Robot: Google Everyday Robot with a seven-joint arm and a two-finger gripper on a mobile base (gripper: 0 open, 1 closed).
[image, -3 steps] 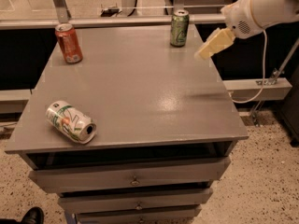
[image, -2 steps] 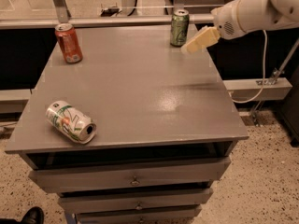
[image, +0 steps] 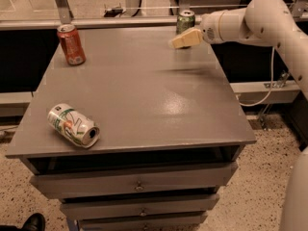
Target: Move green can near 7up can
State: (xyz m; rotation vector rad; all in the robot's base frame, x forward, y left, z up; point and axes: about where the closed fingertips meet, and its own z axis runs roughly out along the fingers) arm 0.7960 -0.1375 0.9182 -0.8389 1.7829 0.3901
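Note:
The dark green can (image: 185, 20) stands upright at the far right edge of the grey table (image: 139, 95), its lower part hidden behind my gripper. My gripper (image: 182, 40), with pale tan fingers, hangs just in front of the can, reaching in from the right on a white arm (image: 250, 20). It holds nothing. The 7up can (image: 73, 125), white with green swirls, lies on its side near the table's front left corner, its open end facing front right.
A red-orange can (image: 71, 44) stands upright at the table's far left. The table has drawers (image: 138, 186) below its front edge. A rail (image: 115, 22) runs behind the table. A cable (image: 262, 88) hangs at the right. A dark shoe (image: 32, 222) shows at the bottom left.
My gripper has moved left and a little toward the back, from right of the green can to directly in front of it. The cans have not moved.

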